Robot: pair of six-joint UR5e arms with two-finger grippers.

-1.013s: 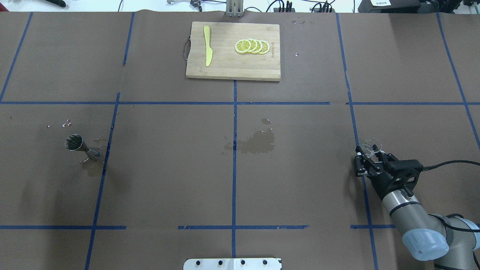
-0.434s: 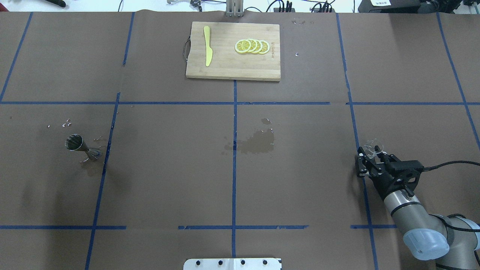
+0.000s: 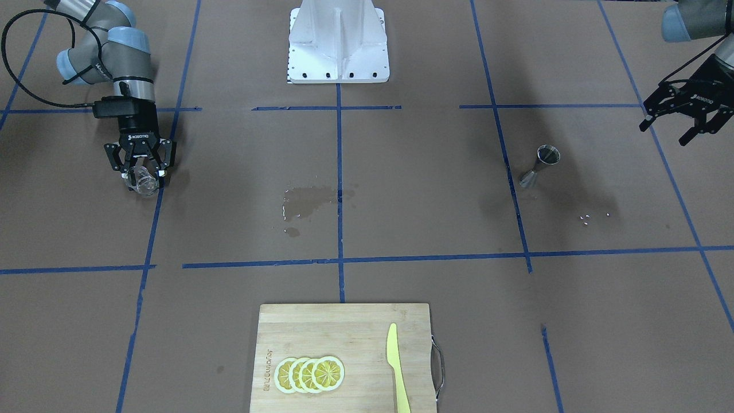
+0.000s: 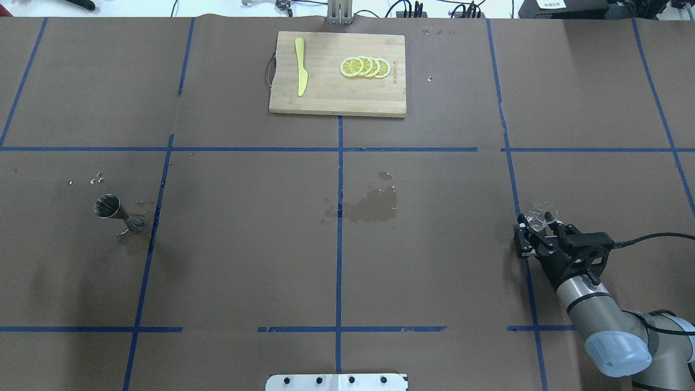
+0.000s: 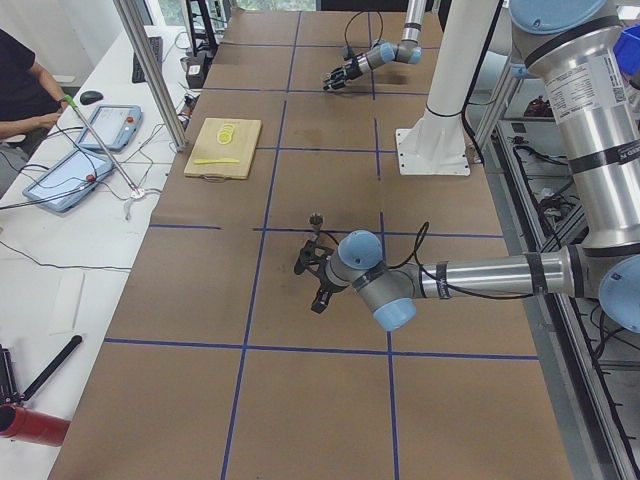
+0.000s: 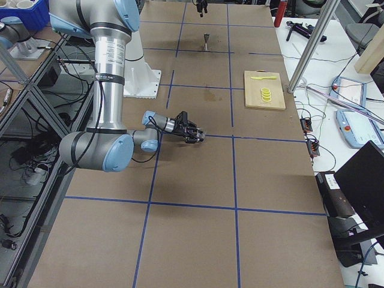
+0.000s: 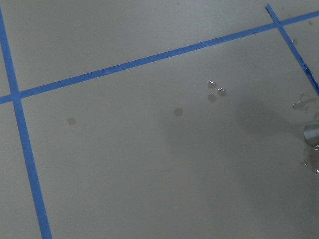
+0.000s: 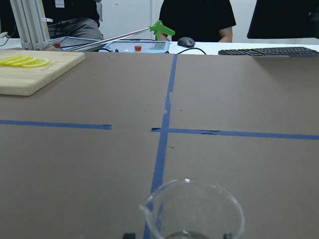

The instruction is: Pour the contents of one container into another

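Now the right gripper (image 3: 143,174) has its fingers close on either side of the glass cup (image 3: 143,183) — clamped or not, I cannot tell. The left gripper (image 3: 665,133) hangs fingers spread, with the jigger (image 3: 539,165) well apart from them.

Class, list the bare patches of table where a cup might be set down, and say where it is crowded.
Bare: between the jigger and the wet stain; the middle squares along the robot's edge; the corners either side of the cutting board. Crowded: by the jigger's droplets and where the right tool is at the glass cup.
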